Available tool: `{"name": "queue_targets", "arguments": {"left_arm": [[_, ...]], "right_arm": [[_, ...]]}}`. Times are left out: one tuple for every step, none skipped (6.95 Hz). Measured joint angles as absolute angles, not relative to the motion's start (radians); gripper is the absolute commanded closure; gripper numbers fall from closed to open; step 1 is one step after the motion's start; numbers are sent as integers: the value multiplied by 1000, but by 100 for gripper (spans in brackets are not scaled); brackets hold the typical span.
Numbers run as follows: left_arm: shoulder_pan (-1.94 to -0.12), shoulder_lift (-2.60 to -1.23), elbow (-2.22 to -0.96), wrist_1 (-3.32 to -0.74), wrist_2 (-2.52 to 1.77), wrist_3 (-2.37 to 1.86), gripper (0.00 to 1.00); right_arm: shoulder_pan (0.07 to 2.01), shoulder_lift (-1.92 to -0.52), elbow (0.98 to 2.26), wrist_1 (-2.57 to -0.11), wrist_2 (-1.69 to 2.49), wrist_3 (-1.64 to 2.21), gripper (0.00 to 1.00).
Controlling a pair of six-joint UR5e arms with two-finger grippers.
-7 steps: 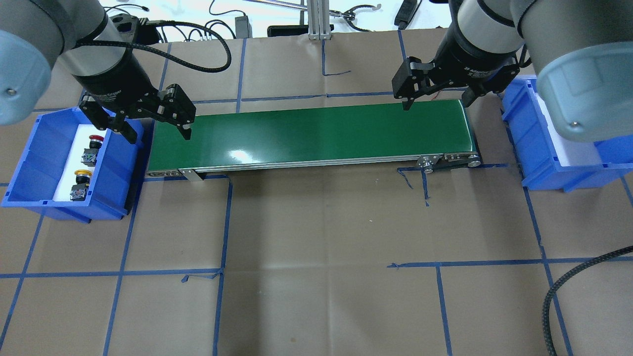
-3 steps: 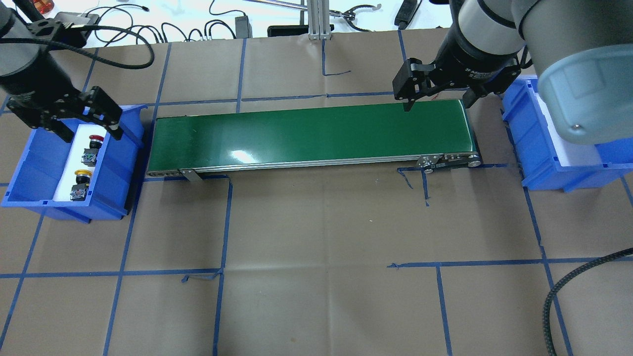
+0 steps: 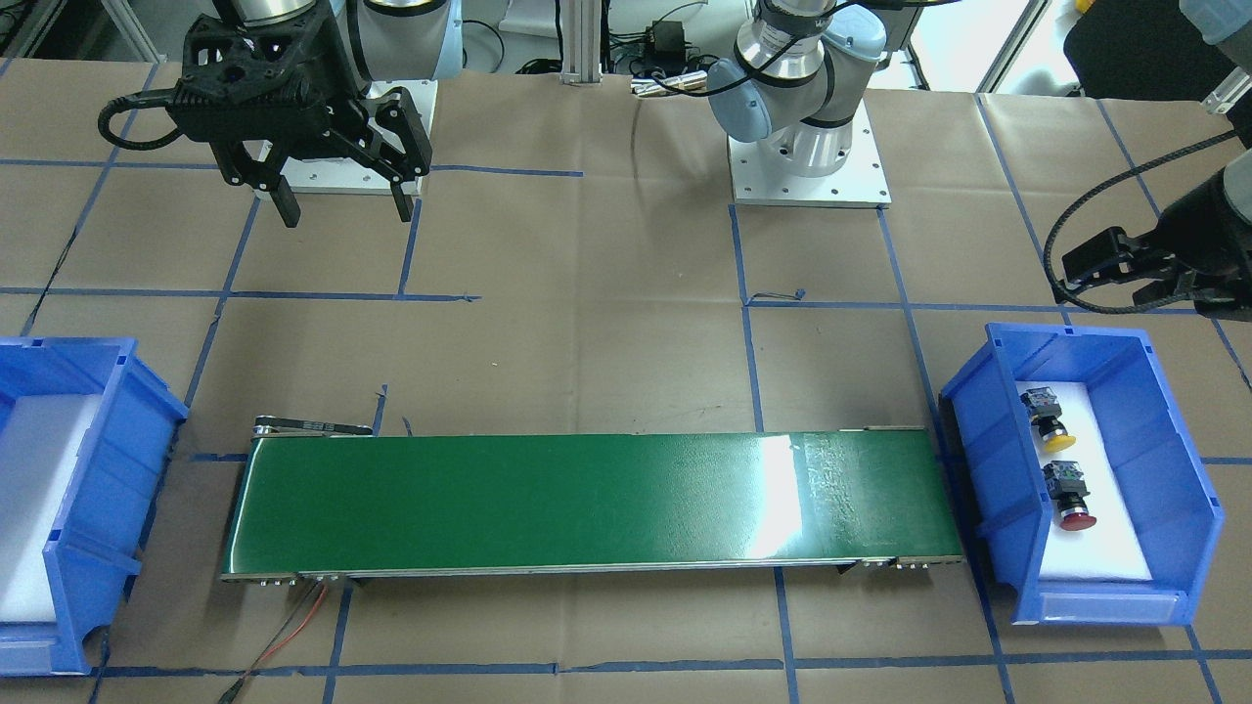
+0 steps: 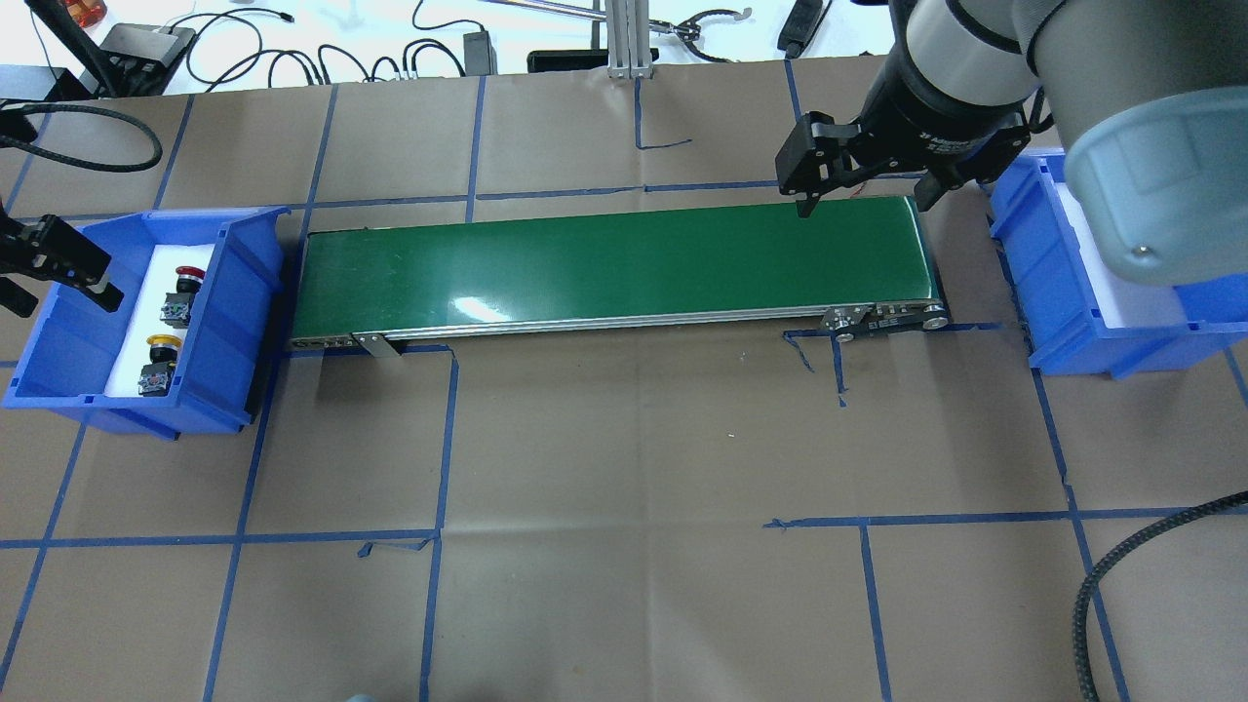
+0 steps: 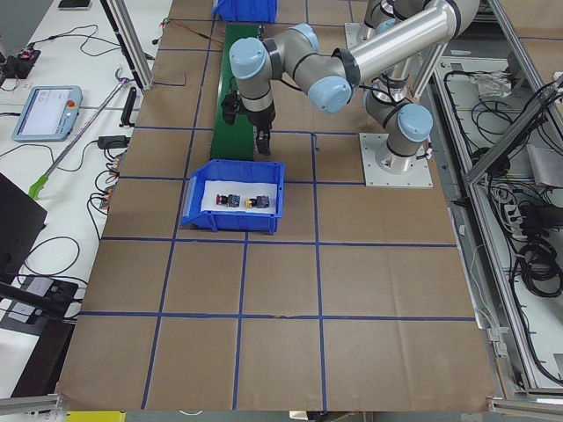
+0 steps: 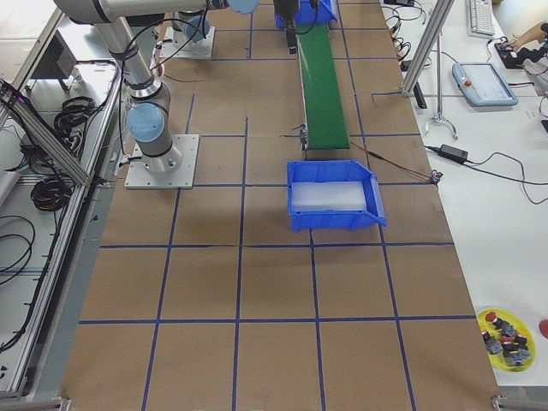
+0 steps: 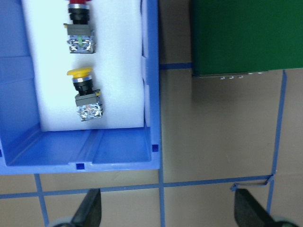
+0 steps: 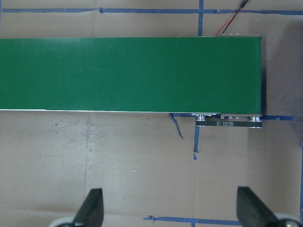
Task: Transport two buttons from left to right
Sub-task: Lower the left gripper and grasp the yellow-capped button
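Note:
Two buttons lie on white foam in the left blue bin [image 4: 234, 292]: the red-capped button [image 4: 185, 283] and the yellow-capped button [image 4: 161, 363]. They also show in the front view, red [image 3: 1068, 494] and yellow [image 3: 1049, 420], and in the left wrist view, yellow [image 7: 85, 92] and red [image 7: 79, 28]. My left gripper [image 4: 58, 291] hangs open and empty above the bin's outer left edge, partly cut off by the frame; it also shows in the left wrist view [image 7: 168, 215]. My right gripper [image 4: 863, 207] is open and empty above the right end of the green conveyor belt [image 4: 614, 263].
A second blue bin [image 4: 1063, 292] with bare white foam stands past the belt's right end. Brown paper with blue tape lines covers the table. Cables and devices lie along the far edge. A black cable [image 4: 1121, 565] curves in at the near right.
My left gripper has swung left, from the belt's left end across the bin to its outer left side. The right gripper and both buttons have not moved.

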State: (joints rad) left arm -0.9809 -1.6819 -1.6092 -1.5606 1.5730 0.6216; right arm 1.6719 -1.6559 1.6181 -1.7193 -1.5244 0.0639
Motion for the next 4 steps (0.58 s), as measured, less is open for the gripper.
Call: {"name": "queue_targets", "arguments": {"left_arm": [[-963,-1707,-1611,-1522,1574,637,1],[-957,-1727,-1616,-1485,1574,643,1],[-954,-1742,-1633,-1443,1575,645,1],[-952,-1750,-1669,-1380,1574,648,1]], "right_arm": [[1673,-1656,1618,-1719,-1525,64,0],[1673,-1657,1620,-1718,-1526,64,0],[1673,-1657,1619,-1717,-1526,64,0],[1673,-1657,1618,-1718,-1526,64,0]]}}
